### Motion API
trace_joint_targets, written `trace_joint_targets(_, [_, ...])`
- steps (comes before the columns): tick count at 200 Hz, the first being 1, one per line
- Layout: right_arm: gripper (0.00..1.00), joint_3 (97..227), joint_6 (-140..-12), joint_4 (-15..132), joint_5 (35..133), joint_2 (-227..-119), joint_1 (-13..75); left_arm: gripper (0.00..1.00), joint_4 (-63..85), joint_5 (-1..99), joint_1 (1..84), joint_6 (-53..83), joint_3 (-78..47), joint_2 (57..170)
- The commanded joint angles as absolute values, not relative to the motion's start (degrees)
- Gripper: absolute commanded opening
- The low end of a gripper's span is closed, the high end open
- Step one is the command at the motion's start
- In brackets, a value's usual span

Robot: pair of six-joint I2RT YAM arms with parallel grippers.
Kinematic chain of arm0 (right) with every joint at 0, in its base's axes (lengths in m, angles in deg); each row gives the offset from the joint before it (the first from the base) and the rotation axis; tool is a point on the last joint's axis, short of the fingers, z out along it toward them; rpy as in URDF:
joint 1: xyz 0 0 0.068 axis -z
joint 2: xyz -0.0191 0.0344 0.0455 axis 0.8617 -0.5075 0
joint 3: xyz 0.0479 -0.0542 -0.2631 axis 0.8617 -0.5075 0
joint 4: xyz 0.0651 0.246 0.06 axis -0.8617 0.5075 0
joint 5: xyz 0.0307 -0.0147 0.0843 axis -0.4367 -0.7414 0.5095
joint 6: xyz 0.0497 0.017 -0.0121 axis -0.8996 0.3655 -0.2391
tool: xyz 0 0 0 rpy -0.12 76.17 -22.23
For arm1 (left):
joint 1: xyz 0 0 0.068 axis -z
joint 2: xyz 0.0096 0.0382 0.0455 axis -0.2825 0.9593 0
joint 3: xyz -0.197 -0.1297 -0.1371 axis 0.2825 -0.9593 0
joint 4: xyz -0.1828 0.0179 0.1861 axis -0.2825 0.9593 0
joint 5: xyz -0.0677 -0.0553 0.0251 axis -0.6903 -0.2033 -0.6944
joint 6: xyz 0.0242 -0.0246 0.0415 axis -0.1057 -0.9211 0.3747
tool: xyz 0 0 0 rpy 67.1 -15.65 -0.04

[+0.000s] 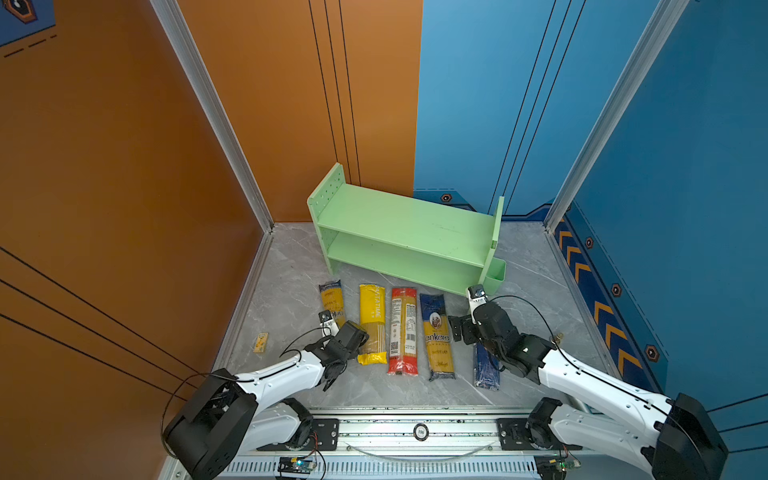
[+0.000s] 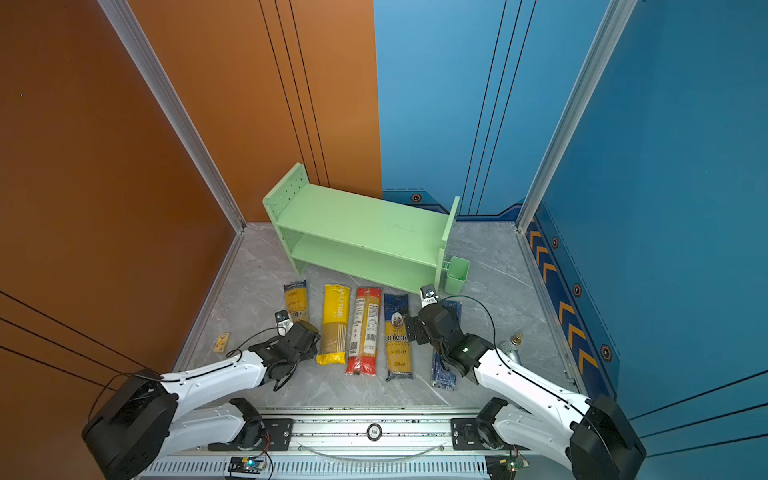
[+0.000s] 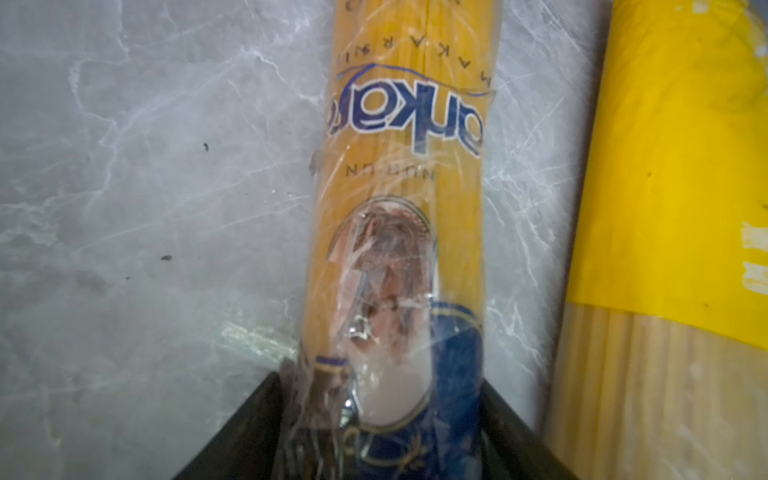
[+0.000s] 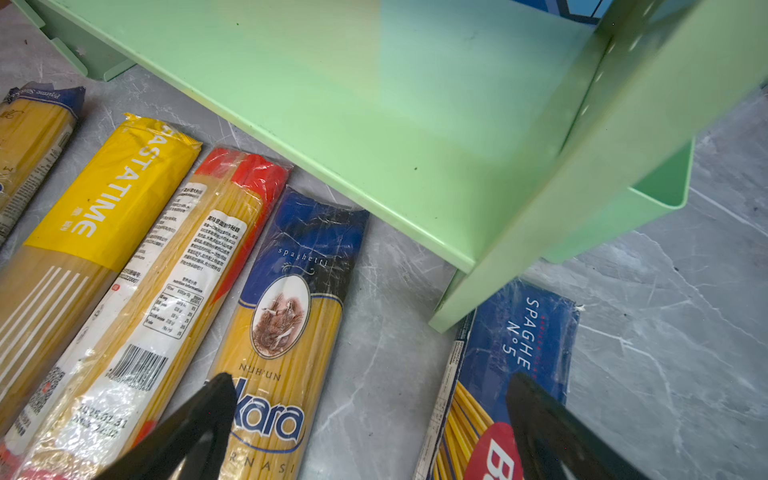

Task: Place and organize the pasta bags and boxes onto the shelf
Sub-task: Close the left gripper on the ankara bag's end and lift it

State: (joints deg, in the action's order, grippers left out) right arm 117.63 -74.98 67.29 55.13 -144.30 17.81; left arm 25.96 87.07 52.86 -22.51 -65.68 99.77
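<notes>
The light green shelf (image 1: 399,224) (image 2: 357,224) stands at the back, both tiers bare. In front lie a yellow-and-dark-blue bag (image 1: 331,297) (image 3: 407,124), a yellow bag (image 1: 372,320), a red-ended clear bag (image 1: 403,332), a second yellow-and-dark-blue bag (image 1: 436,336) (image 4: 286,311) and the dark blue Barilla box (image 1: 486,370) (image 4: 511,340). My left gripper (image 1: 347,345) (image 3: 380,415) is down on the leftmost bag's near end, one finger against each side. My right gripper (image 1: 467,332) (image 4: 374,395) hovers open above the floor between the second bag and the box.
A small green bin (image 1: 494,274) hangs on the shelf's right end, close to my right wrist. A tiny yellow box (image 1: 260,343) lies at the left by the wall. A small brass-coloured object (image 2: 516,340) sits right of my right arm. Walls close three sides.
</notes>
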Motion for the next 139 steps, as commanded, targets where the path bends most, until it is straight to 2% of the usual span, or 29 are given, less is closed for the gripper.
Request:
trace_joint_targets(1, [0.98,118.89,-75.34,66.46,53.38,-144.50,17.28,0.63,27.95,85.65,52.95,-23.05,-67.59,100.89])
trace_joint_targets(115, [0.98,119.54,-75.43,65.33,53.98,-146.37,17.26,0.26,32.65,86.74,52.55,-20.78,-68.05,91.85])
trace_joint_targets(123, [0.98,119.71,-75.43,65.26,54.13,-146.79,17.25,0.21,33.22,86.67,52.40,-20.73,-67.94,91.04])
trace_joint_targets(136, [0.98,119.91,-75.43,65.00,54.54,-147.42,17.27,0.01,34.15,86.40,52.02,-20.38,-67.82,90.03])
trace_joint_targets(139, [0.98,119.94,-75.43,65.00,54.56,-147.60,17.24,0.00,34.43,86.46,51.96,-20.40,-67.89,89.79])
